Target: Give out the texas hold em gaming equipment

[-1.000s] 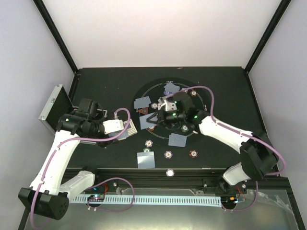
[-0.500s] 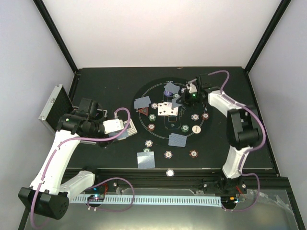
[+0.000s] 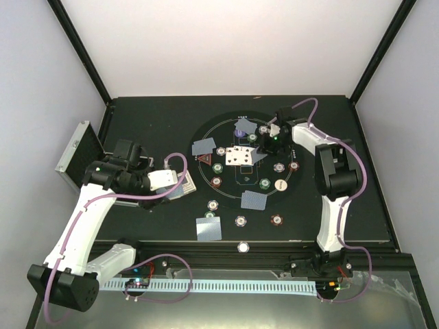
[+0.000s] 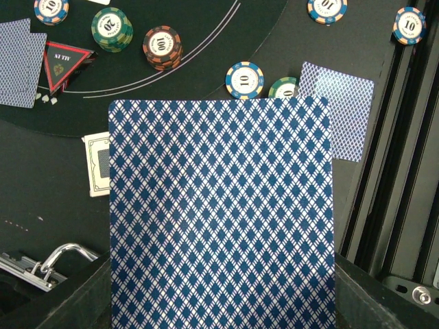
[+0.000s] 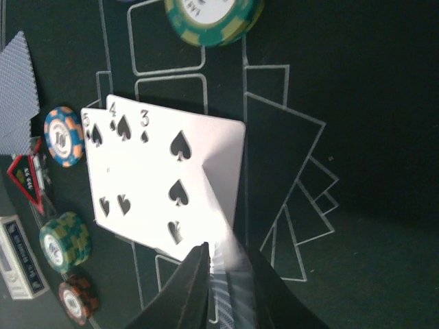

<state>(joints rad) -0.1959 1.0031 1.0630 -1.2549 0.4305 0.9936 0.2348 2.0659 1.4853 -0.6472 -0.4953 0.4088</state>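
My left gripper [image 3: 180, 185] is shut on a blue-backed playing card [image 4: 219, 212] that fills the left wrist view and hides the fingertips. My right gripper [image 3: 264, 147] is over the round mat [image 3: 219, 127]. Its jaws pinch a blue-backed card [image 5: 230, 295] seen edge-on, beside three face-up spade cards [image 5: 164, 178], which also show in the top view [image 3: 239, 156]. Striped chips lie around: a green stack [image 4: 112, 29], a red-brown stack [image 4: 162, 46] and a pale chip [image 4: 245, 79]. The red triangle marker [image 4: 63, 60] lies on the mat's left.
The silver ribbed case [image 3: 73, 154] stands open at the far left, its latch [image 4: 48, 264] below my left gripper. Face-down cards [image 3: 254, 199] [image 3: 208, 229] [image 3: 204, 146] lie around the mat. A white button [image 3: 280, 184] and a purple disc [image 3: 240, 131] lie on it. The rail [image 3: 274, 248] runs along the near edge.
My right gripper has moved from the mat's centre to its far right part, uncovering the face-up spade cards. The left arm has barely moved.
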